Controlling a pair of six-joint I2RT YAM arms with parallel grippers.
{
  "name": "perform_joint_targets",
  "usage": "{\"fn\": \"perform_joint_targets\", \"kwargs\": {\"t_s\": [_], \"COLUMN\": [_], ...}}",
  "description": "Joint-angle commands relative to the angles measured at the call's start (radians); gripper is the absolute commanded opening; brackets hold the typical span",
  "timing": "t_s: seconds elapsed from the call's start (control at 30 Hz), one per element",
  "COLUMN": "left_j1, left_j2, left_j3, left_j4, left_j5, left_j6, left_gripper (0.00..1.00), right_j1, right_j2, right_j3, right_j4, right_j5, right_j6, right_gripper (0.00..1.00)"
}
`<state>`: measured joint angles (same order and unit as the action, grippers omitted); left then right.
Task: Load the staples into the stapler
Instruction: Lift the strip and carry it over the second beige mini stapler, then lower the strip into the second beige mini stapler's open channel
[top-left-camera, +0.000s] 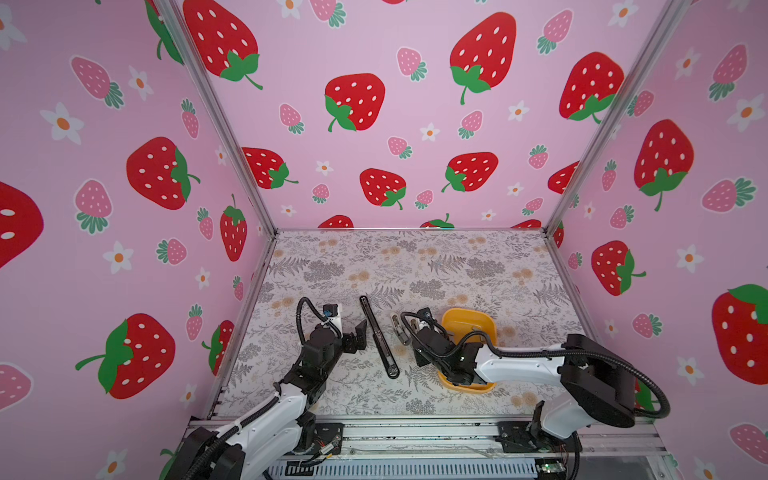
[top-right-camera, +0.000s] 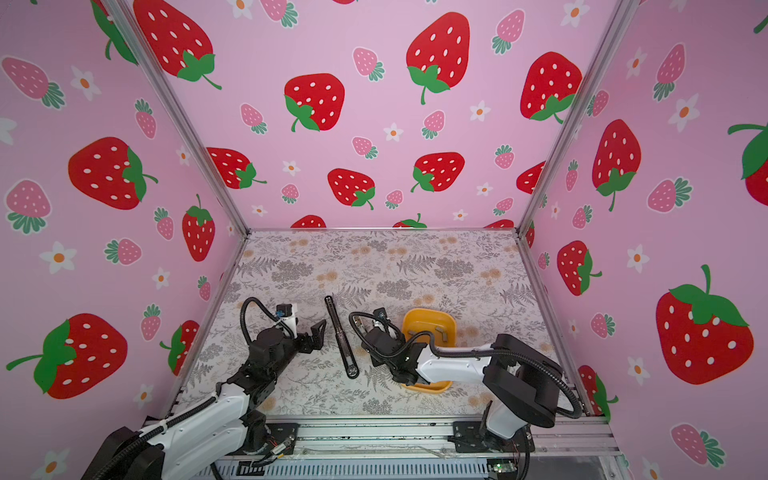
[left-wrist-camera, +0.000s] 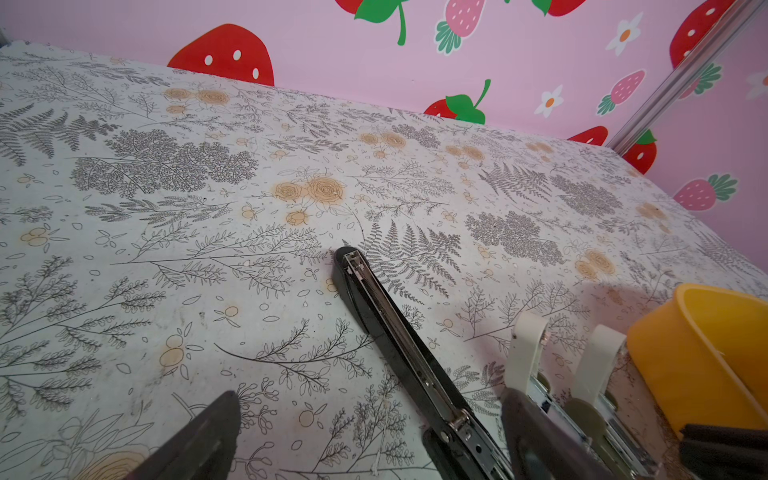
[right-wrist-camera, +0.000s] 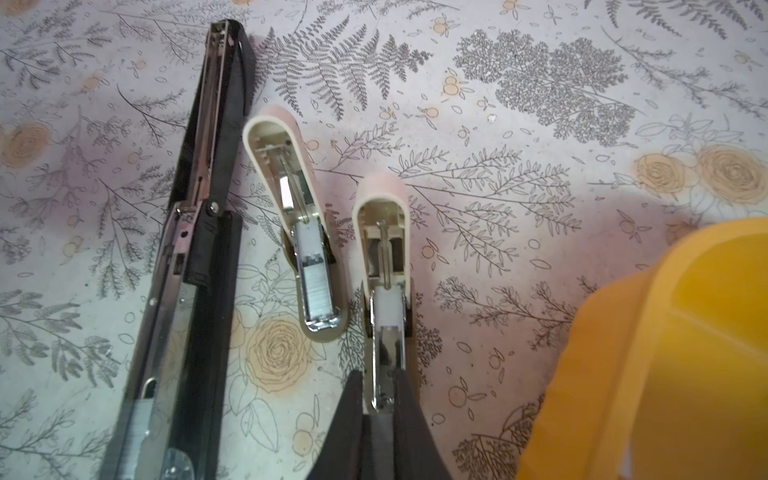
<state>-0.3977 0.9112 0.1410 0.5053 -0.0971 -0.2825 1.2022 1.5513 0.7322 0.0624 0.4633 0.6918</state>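
A long black stapler (top-left-camera: 379, 336) (right-wrist-camera: 208, 166) lies opened flat mid-table. Two small cream staplers (right-wrist-camera: 299, 232) (right-wrist-camera: 384, 249) lie open beside it; the first one has a grey strip in its channel. My right gripper (right-wrist-camera: 377, 380) (top-left-camera: 409, 338) is shut on a shiny grey strip, the staples (right-wrist-camera: 388, 361), lying along the open metal channel of the second cream stapler. More staples (top-right-camera: 441, 332) rest in the yellow tray (top-right-camera: 428, 316). My left gripper (left-wrist-camera: 372, 401) (top-left-camera: 357, 336) is open and low just left of the black stapler, whose hinge lies between its fingers in the left wrist view.
The yellow tray (top-left-camera: 469, 318) sits right of the staplers, partly under my right arm. Pink strawberry walls enclose the floral mat on three sides. A metal rail runs along the front edge (top-left-camera: 415, 432).
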Motion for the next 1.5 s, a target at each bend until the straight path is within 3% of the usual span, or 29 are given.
{"fn": "perform_joint_targets", "kwargs": {"t_s": [0.0,0.57,0.87,1.17,1.47], "left_j1": [-0.003,-0.003,-0.004,-0.006,-0.006], "left_j2": [-0.01,-0.017,-0.018,-0.018,-0.012], "left_j3": [0.026,0.023,0.023,0.022,0.025], "left_j4": [0.015,0.011,0.01,0.014,0.018], "left_j5": [-0.015,-0.012,-0.013,-0.013,-0.018], "left_j6": [0.01,0.009,0.009,0.01,0.013], "left_gripper": [0.99,0.99,0.99,0.99,0.99], "right_j1": [-0.004,-0.057,-0.064,-0.029,-0.029], "right_j2": [-0.056,-0.213,-0.247,-0.147,-0.052], "right_j3": [-0.038,-0.199,-0.167,-0.069,-0.075], "right_j4": [-0.019,-0.118,-0.167,0.014,0.296], "right_j5": [0.03,0.084,0.111,0.089,-0.031], "right_j6": [0.002,0.047,0.018,-0.116,-0.248], "right_gripper": [0.09,0.09,0.08,0.09,0.13]}}
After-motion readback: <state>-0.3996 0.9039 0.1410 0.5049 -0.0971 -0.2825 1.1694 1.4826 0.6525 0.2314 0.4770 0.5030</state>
